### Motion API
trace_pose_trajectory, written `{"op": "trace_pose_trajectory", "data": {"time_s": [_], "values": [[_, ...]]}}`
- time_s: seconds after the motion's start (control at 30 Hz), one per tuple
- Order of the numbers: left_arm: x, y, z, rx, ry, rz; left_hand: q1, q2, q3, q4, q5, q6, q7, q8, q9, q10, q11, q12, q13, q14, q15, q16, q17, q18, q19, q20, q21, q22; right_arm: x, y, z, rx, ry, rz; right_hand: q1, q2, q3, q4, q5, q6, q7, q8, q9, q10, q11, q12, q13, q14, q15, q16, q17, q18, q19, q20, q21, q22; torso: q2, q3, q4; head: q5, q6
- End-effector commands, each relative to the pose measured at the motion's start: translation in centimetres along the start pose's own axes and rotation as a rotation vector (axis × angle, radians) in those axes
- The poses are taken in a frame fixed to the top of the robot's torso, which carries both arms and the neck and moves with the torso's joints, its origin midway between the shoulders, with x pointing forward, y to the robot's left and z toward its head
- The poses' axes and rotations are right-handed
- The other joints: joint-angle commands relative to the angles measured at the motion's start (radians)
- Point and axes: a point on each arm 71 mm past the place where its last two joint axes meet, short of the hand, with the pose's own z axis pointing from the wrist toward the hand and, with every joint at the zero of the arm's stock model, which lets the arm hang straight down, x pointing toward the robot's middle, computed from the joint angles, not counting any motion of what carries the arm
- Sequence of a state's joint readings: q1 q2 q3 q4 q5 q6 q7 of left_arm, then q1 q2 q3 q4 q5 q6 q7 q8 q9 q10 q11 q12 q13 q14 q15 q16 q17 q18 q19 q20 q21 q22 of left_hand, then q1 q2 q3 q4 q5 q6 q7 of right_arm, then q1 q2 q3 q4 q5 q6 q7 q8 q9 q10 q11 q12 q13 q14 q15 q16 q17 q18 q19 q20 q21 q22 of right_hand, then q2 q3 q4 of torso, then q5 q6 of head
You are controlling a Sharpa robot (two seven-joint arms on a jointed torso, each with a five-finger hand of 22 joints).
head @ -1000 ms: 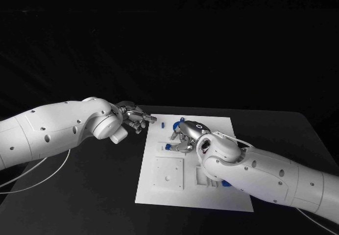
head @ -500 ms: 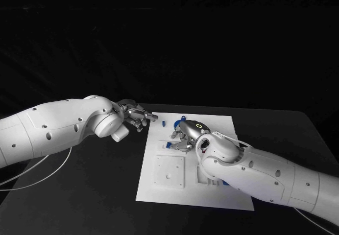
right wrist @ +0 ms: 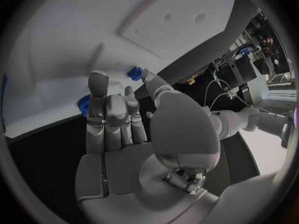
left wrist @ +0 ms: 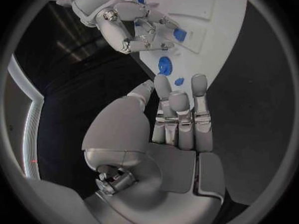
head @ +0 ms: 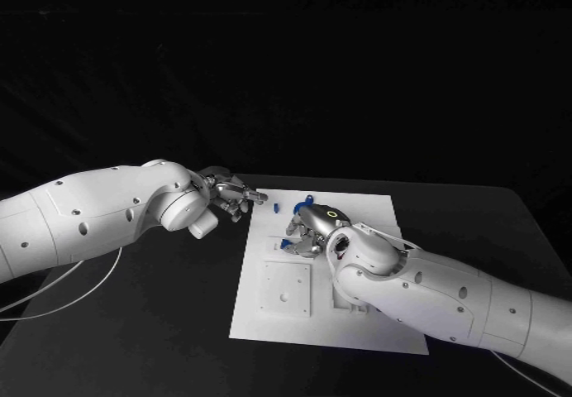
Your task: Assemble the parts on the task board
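Parts (head: 307,200) in blue sit on the task board (head: 358,331), clustered toward its far edge, and the board lies mid-table (head: 155,331). Risk first: my right hand (head: 312,225) hangs low over the far half of the board with several loose blue pieces right under the fingers; any sideways sweep could knock one off its spot or push it over the far edge. Second risk, my two hands are near each other at the board's far left corner, so a reach from either could clip the other. Third, my right forearm covers the board's near right part, so I judge placement there blind. Pose: right hand palm down, fingers curled toward the board; I cannot tell if a piece is pinched, though in the right wrist view a blue piece (right wrist: 134,73) lies just beside the fingertips (right wrist: 97,79). Left hand (head: 229,198) hovers just off the board's far left corner, fingers closed together, grasping nothing, with a round blue piece (left wrist: 165,64) just beyond them.
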State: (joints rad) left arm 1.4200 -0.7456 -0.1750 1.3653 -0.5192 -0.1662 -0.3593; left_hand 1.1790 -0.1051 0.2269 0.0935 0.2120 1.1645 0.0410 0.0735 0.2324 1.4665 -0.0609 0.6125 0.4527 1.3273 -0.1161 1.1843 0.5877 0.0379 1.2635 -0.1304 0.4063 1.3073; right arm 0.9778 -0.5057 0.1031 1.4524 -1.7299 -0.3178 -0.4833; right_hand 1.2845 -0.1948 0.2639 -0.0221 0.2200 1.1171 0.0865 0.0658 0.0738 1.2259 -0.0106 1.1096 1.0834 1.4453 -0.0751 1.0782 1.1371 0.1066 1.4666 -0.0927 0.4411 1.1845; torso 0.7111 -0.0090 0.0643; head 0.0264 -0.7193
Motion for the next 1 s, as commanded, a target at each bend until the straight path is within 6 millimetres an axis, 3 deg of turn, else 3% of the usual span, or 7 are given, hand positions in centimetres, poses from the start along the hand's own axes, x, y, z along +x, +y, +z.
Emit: {"op": "trace_pose_trajectory", "data": {"time_s": [0.03,0.3,0.57,0.8,0.83,1.0], "values": [[0.1,-0.3,0.0,0.014,0.005,-0.001,0.002,-0.005,-0.001,0.006,-0.005,-0.006,0.001,0.005,-0.001,0.036,0.005,-0.005,-0.001,0.002,0.003,-0.003,0.0,-0.017,0.01,0.0,-0.005,0.017,0.3,0.2,0.0,-0.014,0.022,-0.012,0.002,-0.007,0.006,-0.002,-0.001,0.003,-0.002,-0.003,0.0,0.006,-0.001,0.0,0.001,0.007,-0.001,-0.004,0.001,-0.015,0.042,-0.005,0.005,-0.002,0.0,-0.0007,-0.0001,0.002,-0.002],[0.2,-0.4,0.0,0.014,0.01,0.001,0.002,-0.003,-0.001,0.007,-0.005,-0.006,0.0,0.006,-0.001,0.036,0.005,-0.004,-0.001,0.003,0.003,-0.003,0.0,-0.017,0.01,0.0,-0.006,0.017,0.8,0.1,0.1,-0.009,0.034,-0.018,0.004,-0.003,0.013,-0.006,0.0,0.007,-0.003,-0.002,0.001,0.007,-0.002,0.0,0.003,0.008,-0.002,-0.003,0.002,-0.015,0.042,-0.006,0.006,-0.003,0.001,-0.0011,-0.0015,0.003,-0.004],[0.2,-0.4,0.1,0.014,0.013,0.003,0.002,-0.003,-0.001,0.007,-0.005,-0.006,0.0,0.006,-0.001,0.036,0.005,-0.004,-0.001,0.003,0.003,-0.003,0.0,-0.017,0.01,0.0,-0.006,0.017,1.2,-0.1,0.1,-0.007,0.046,-0.026,0.001,-0.002,0.041,-0.02,0.001,0.013,-0.003,-0.003,0.0,0.007,-0.003,0.001,0.005,0.008,-0.002,-0.004,0.004,-0.016,0.042,-0.006,0.01,-0.005,-0.001,0.0009,-0.0015,0.006,-0.008],[0.3,-0.4,0.1,0.013,0.017,0.005,0.003,-0.002,-0.001,0.006,-0.005,-0.006,0.0,0.006,-0.002,0.036,0.005,-0.004,-0.001,0.003,0.003,-0.003,0.0,-0.017,0.011,0.0,-0.007,0.017,1.4,-0.2,0.1,-0.005,0.048,-0.03,-0.001,0.012,0.113,-0.039,-0.028,0.028,-0.006,-0.003,0.0,0.008,-0.006,0.001,0.007,0.009,-0.004,-0.002,0.007,-0.017,0.041,-0.008,0.014,-0.005,-0.001,0.0005,-0.003,0.005,-0.007],[0.3,-0.4,0.1,0.013,0.017,0.005,0.003,-0.002,-0.001,0.006,-0.005,-0.006,0.0,0.006,-0.002,0.036,0.005,-0.004,-0.001,0.003,0.003,-0.003,0.0,-0.017,0.011,0.0,-0.007,0.017,1.4,-0.2,0.1,-0.006,0.049,-0.03,-0.011,0.009,0.15,-0.048,-0.028,0.034,-0.007,-0.003,-0.001,0.008,-0.007,0.002,0.008,0.009,-0.005,-0.002,0.007,-0.018,0.041,-0.009,0.014,-0.005,-0.001,0.0007,-0.0032,0.005,-0.007],[0.4,-0.4,0.1,0.013,0.02,0.006,0.003,-0.002,-0.001,0.006,-0.005,-0.006,0.0,0.006,-0.002,0.036,0.005,-0.004,-0.001,0.003,0.003,-0.003,0.0,-0.017,0.011,0.0,-0.007,0.017,1.6,-0.1,0.1,-0.009,0.054,-0.031,-0.016,0.03,0.203,-0.072,-0.026,0.059,-0.011,-0.002,0.001,0.008,-0.011,0.002,0.011,0.009,-0.006,-0.002,0.008,-0.02,0.04,-0.01,0.017,-0.002,0.0,0.0005,-0.0022,0.004,-0.008]]}}
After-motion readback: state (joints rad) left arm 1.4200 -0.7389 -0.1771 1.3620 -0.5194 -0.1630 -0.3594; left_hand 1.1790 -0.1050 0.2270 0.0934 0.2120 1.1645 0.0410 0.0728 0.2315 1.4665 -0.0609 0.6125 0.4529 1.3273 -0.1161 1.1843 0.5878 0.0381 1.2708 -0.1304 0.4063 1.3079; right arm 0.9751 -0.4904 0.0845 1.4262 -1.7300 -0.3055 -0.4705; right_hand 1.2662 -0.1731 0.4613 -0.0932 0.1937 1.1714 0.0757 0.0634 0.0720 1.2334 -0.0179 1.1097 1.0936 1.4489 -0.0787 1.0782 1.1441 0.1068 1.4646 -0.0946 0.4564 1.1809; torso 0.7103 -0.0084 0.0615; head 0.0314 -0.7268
